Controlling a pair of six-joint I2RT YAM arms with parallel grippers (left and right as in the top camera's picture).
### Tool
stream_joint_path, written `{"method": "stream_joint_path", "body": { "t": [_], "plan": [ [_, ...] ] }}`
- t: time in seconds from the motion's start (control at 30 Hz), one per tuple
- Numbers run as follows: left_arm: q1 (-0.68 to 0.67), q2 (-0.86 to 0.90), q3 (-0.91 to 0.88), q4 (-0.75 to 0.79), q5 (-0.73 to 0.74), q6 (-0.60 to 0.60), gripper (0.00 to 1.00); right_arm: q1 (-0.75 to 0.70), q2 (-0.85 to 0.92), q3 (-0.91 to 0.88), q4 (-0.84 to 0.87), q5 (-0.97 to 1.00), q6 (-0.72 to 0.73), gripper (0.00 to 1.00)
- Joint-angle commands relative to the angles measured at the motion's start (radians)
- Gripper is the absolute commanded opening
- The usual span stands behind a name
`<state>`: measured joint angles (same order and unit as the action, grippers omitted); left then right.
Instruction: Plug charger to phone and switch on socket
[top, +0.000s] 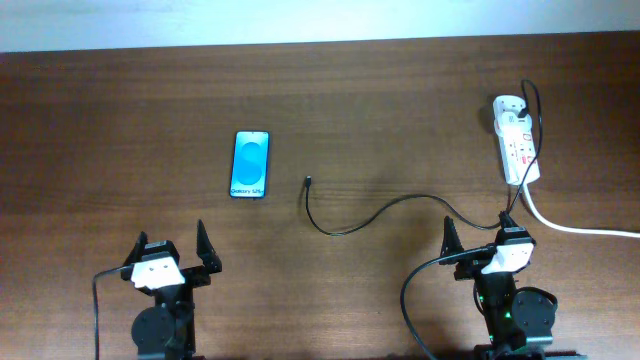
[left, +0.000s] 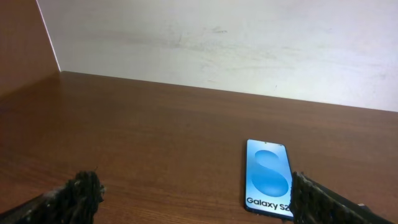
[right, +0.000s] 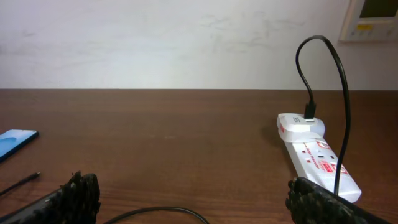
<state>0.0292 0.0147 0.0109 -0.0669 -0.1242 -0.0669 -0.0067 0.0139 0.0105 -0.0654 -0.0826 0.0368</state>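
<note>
The phone (top: 250, 165) lies flat left of centre with its blue screen up, and it also shows in the left wrist view (left: 268, 177). The charger, a thin black cable (top: 400, 202), runs from the white socket (top: 516, 145) across the table. Its small plug (top: 308, 181) lies loose to the right of the phone. My left gripper (top: 172, 245) hovers open near the front edge, below and left of the phone, with nothing in it (left: 196, 193). My right gripper (top: 478, 238) is open and empty (right: 193, 193) in front of the socket (right: 317, 155), above the cable.
A thick white cord (top: 580, 228) leaves the socket toward the right edge. A pale wall stands behind the far table edge, with a panel (right: 373, 18) on it at the upper right. Dark wooden tabletop (top: 120, 120) stretches across the left and middle.
</note>
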Motion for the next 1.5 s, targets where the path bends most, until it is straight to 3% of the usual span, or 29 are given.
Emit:
{"method": "stream_joint_path", "body": {
  "t": [0.0,0.43,0.77,0.93,1.07,1.3,1.47],
  "plan": [
    [0.0,-0.008,-0.002,-0.002,-0.004,0.019,0.99,0.008,-0.005,-0.005,0.032,-0.047,0.002,0.98],
    [0.0,-0.008,0.005,0.005,0.034,0.019,0.99,0.007,-0.005,0.003,0.146,-0.151,0.005,0.99],
    [0.0,0.125,0.162,0.003,0.108,0.02,0.99,0.006,0.074,0.189,0.121,-0.197,0.024,0.98],
    [0.0,0.391,0.358,-0.006,0.209,0.056,0.99,0.006,0.277,0.362,0.056,-0.232,0.023,0.98],
    [0.0,0.681,0.639,-0.105,0.254,0.07,0.99,0.006,0.464,0.548,-0.049,-0.232,0.023,0.99],
    [-0.003,1.278,1.235,-0.461,0.386,0.13,0.99,0.005,0.788,0.84,-0.298,-0.22,0.018,0.98],
    [-0.075,1.659,1.689,-0.788,0.368,0.222,0.99,0.006,1.084,1.082,-0.533,-0.221,0.019,0.98]
  ]
}}
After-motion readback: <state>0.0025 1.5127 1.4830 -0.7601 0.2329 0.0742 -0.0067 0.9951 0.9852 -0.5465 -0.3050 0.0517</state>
